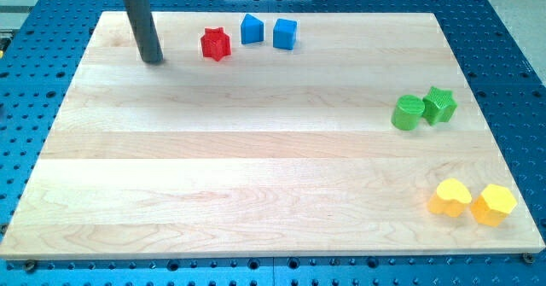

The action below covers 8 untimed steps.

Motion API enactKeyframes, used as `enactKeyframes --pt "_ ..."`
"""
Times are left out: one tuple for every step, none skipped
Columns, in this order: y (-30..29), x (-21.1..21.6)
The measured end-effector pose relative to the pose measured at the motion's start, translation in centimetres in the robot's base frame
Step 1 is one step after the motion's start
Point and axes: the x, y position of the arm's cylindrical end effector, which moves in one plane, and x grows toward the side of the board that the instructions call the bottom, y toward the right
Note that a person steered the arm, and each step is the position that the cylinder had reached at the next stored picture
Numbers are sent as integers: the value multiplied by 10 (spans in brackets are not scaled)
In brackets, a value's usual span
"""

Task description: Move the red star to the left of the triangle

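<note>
The red star (216,43) lies near the view's top, left of centre on the wooden board (256,166). Just to its right is a blue block (252,29) with a pointed top, and right of that a blue cube (285,34). I cannot tell which block is the triangle. My tip (153,61) rests on the board to the left of the red star, a short gap apart from it. The dark rod rises from the tip to the view's top edge.
A green cylinder (408,113) and a green star (440,105) touch at the view's right. A yellow heart (450,198) and a yellow hexagon (495,204) sit at the bottom right. A blue perforated table (34,81) surrounds the board.
</note>
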Motion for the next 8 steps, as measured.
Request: enactKeyframes --pt "46 34" --pt "106 31" --pt "78 -4" --pt "76 -15" --pt "80 2" --pt "101 -6" --pt "82 -38" --pt "76 -44"
